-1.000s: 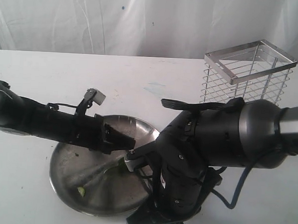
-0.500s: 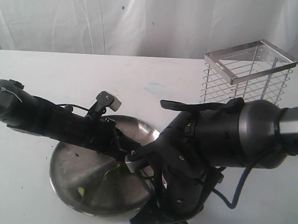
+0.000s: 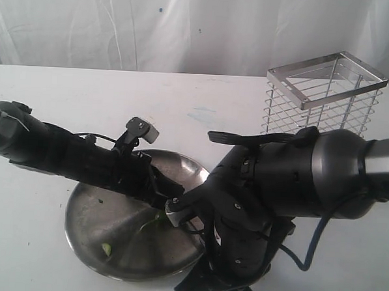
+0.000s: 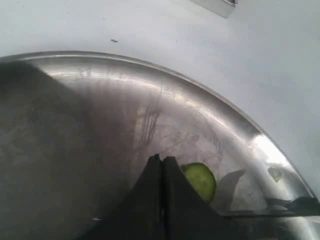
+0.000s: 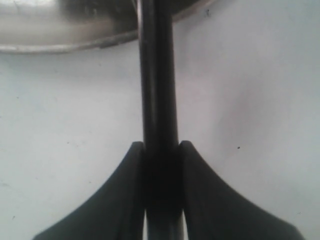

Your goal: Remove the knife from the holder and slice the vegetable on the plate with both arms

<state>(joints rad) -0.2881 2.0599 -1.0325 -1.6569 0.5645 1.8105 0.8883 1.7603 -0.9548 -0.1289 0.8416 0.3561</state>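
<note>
So over on the left, the left arm (image 3: 63, 155) is reaching in low across the plate (image 3: 89, 221), which is sitting on the white tabletop (image 3: 203, 100). The left claw (image 3: 162, 197) is hanging right over the steel, and in the left wrist view its two fingers are pressing flat together with nothing pinched between them. The vegetable (image 4: 201, 181) is showing as a round green piece lying on the plate just beside the tip of that claw, partly tucked behind one finger. I honestly can't tell if the claw is touching it or just next to it. There's also a little cut slice (image 3: 105, 248) lying on the plate well apart from the left claw, out toward the rim. Moving right, the right arm (image 3: 297, 174) is folding down over the plate's edge, close beside the left claw, and it's hiding most of its own claw in the exterior view. The right wrist view is helping here: the right claw (image 5: 160, 146) is clamping the knife (image 5: 157, 75), one finger pressing on each side of the dark handle. The knife is running straight out from the claw, across a strip of tabletop and over the plate's rim, and where its tip is ending up I can't make out. Furthest right, the holder (image 3: 324, 93) is standing upright, well apart from both claws, beyond the right arm.
</note>
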